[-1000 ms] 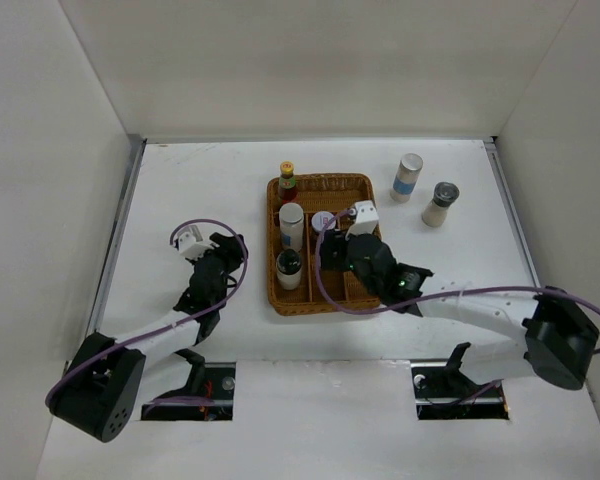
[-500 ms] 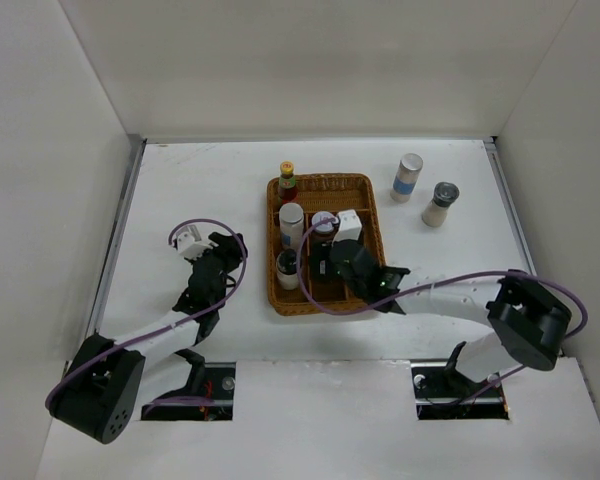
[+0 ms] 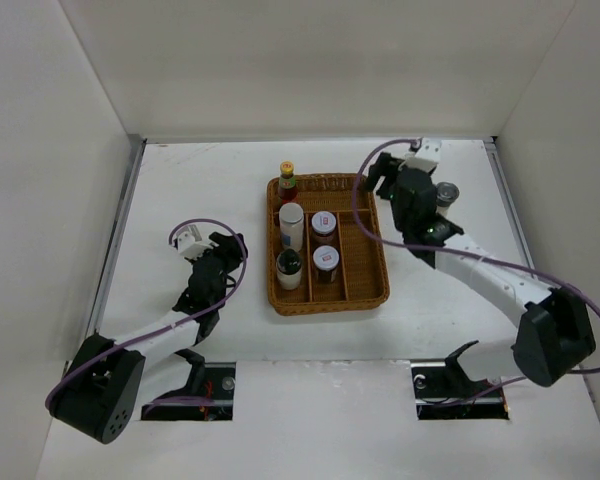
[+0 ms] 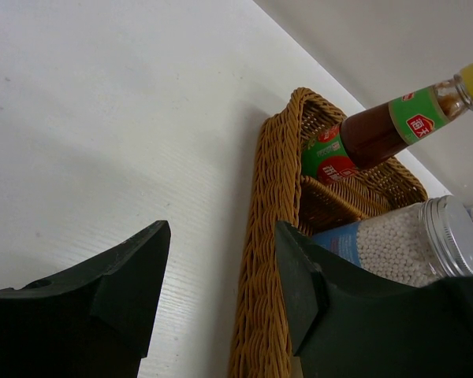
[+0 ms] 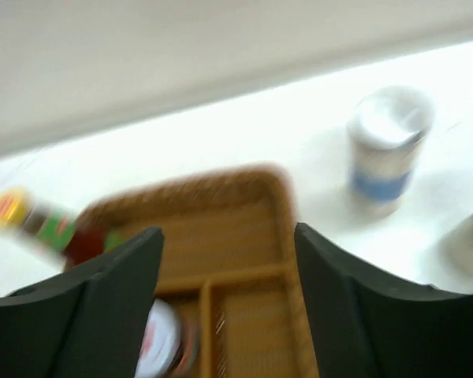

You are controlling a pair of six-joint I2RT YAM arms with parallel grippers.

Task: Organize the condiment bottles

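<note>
The wicker tray holds a dark sauce bottle with a yellow cap, a white cylinder, a black-capped bottle and two white-topped jars. My right gripper is open and empty above the tray's far right corner. Its blurred wrist view shows a blue-banded silver-lidded cylinder on the table ahead. Another cylinder stands beside the arm. My left gripper is open and empty left of the tray. Its view shows the sauce bottle and the white cylinder.
The tray's right column shows bare wicker. White walls close the table at the back and both sides. The tray's left rim lies between my left fingers in the left wrist view.
My right gripper has left the tray's middle column, where a second white-topped jar now stands, and swung up to the far right by the two cylinders. The left arm has not moved.
</note>
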